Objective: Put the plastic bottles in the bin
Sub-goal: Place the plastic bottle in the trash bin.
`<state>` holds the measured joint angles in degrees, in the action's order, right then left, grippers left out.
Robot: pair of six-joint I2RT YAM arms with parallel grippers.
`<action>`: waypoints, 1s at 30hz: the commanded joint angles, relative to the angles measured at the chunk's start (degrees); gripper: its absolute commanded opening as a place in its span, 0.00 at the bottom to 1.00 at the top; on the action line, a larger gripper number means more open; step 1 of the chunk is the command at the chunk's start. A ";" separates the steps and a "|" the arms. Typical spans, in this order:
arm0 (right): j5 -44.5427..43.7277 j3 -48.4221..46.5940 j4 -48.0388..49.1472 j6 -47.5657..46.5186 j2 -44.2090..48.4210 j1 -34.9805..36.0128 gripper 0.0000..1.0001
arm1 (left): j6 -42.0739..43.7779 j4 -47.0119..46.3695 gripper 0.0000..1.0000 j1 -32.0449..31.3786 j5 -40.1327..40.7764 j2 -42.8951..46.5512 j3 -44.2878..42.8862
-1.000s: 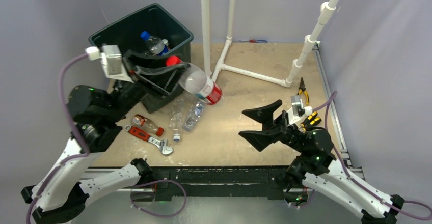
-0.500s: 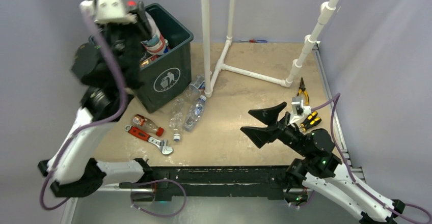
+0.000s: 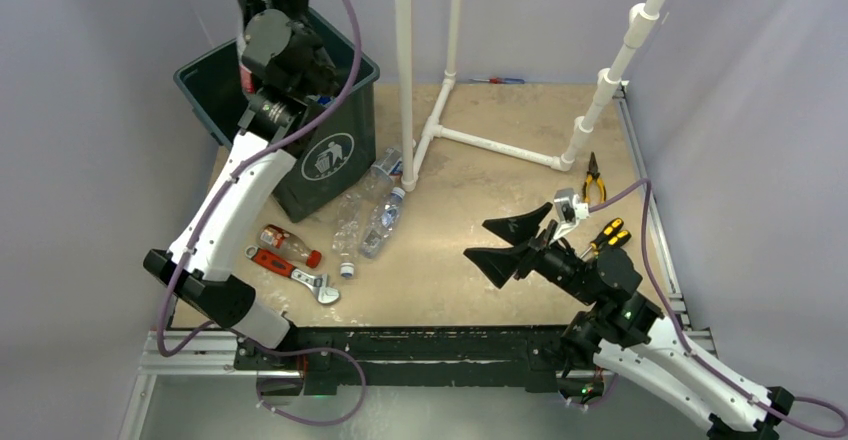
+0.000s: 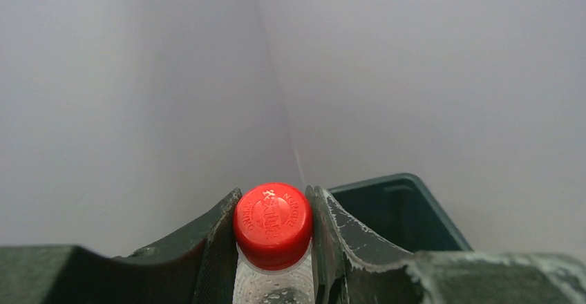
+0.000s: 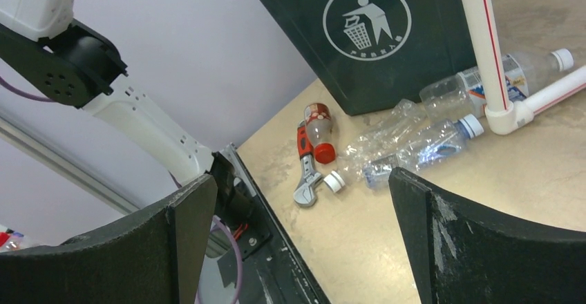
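Observation:
My left gripper (image 4: pixel 273 192) is shut on the neck of a clear plastic bottle, its red cap (image 4: pixel 273 224) squeezed between both fingers. It hangs high over the dark green bin (image 3: pixel 330 150), whose rim (image 4: pixel 387 183) shows below right in the left wrist view. In the top view the wrist hides the fingers. Loose bottles lie on the table in front of the bin: a clear blue-labelled one (image 3: pixel 383 222), a crushed clear one (image 3: pixel 348 228), one by the pipe (image 3: pixel 386 164), and an amber one with a red cap (image 3: pixel 285 244). My right gripper (image 3: pixel 480 241) hovers open, empty, right of them.
A red-handled wrench (image 3: pixel 295 272) lies beside the amber bottle. White PVC pipes (image 3: pixel 404 60) rise right of the bin, with a floor frame (image 3: pixel 500 147). Yellow-handled pliers (image 3: pixel 594 175) and another yellow-handled tool (image 3: pixel 612 232) lie near the right edge.
The left arm swung the red-capped bottle from in front of the bin level over its opening. The right gripper drifted slightly left, still open.

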<state>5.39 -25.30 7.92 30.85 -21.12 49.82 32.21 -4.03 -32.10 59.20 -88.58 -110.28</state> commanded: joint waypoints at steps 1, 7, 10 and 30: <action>-1.38 -2.32 -2.90 -0.99 1.37 0.19 0.99 | 7.88 -14.41 0.00 4.60 3.15 1.79 3.87; -1.54 -1.51 -3.28 -0.72 2.59 0.19 0.99 | -8.63 -5.78 0.00 13.63 -0.78 0.83 9.79; -1.43 -0.96 -3.37 -0.64 3.28 0.19 0.99 | -16.37 -2.43 0.00 16.99 -3.23 -0.38 11.65; -3.27 0.78 -4.98 -0.57 5.59 0.19 0.99 | -39.73 8.52 0.48 23.31 -18.76 -1.95 20.55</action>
<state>3.49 -24.71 2.83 30.81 -15.99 49.82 -2.72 3.03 -9.02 43.79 -92.25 -90.32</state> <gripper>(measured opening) 0.987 0.358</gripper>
